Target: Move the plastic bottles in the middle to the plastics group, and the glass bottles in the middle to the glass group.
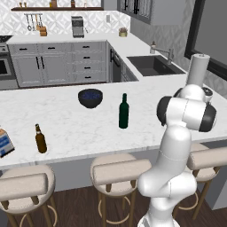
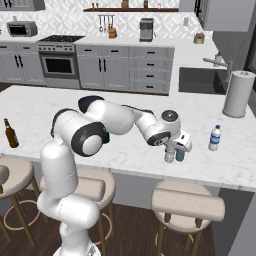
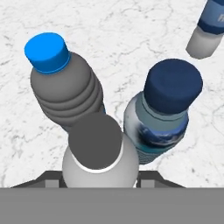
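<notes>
My gripper [image 2: 176,148] reaches down at the counter's right front and is shut on a small clear plastic bottle [image 3: 97,151] with a grey cap, seen from above in the hand view. Two more small bottles stand close against it: one with a bright blue cap [image 3: 47,52] and one with a dark blue cap and bluish label [image 3: 171,87]. They show under the hand as a tight cluster [image 2: 180,155]. A water bottle [image 2: 214,138] with a blue label stands apart to the right. The tall green wine bottle [image 1: 123,111] stands mid-counter. The brown beer bottle [image 1: 41,138] stands far left.
A dark bowl [image 1: 90,98] sits behind the wine bottle. A paper towel roll [image 2: 238,94] stands by the sink [image 2: 200,80]. A small box [image 1: 4,142] lies at the counter's left edge. Stools [image 2: 187,202] line the counter's front edge.
</notes>
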Robot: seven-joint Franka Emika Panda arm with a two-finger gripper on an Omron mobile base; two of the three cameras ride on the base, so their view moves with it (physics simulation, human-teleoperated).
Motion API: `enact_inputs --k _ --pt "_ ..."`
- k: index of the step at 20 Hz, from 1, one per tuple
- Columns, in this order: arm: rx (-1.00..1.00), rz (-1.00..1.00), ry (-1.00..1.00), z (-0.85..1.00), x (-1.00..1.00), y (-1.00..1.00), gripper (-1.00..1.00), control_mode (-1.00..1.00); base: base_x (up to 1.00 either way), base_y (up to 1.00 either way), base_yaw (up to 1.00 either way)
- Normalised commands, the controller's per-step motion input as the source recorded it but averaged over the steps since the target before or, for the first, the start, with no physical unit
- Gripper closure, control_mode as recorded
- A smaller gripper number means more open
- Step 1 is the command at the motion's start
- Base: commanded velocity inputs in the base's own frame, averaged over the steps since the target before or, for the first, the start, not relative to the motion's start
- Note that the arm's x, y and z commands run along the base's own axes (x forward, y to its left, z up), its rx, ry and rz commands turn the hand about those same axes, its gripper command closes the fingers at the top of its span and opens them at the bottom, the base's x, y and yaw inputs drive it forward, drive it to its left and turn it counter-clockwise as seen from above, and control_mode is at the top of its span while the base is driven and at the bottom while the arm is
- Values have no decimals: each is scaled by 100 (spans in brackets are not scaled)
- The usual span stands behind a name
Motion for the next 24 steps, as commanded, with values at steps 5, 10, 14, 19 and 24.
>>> enact_inputs --k 5,10,14,19,24 --pt "0 0 0 0 -4 0 100 -100 0 0 0" --pt "0 0 0 0 0 0 -100 -100 0 0 0" --pt "0 0 0 0 0 0 -100 -100 0 0 0" --pt "0 0 0 0 0 0 -100 -100 0 0 0" --pt "0 0 0 4 -8 0 -100 -100 0 0 0"
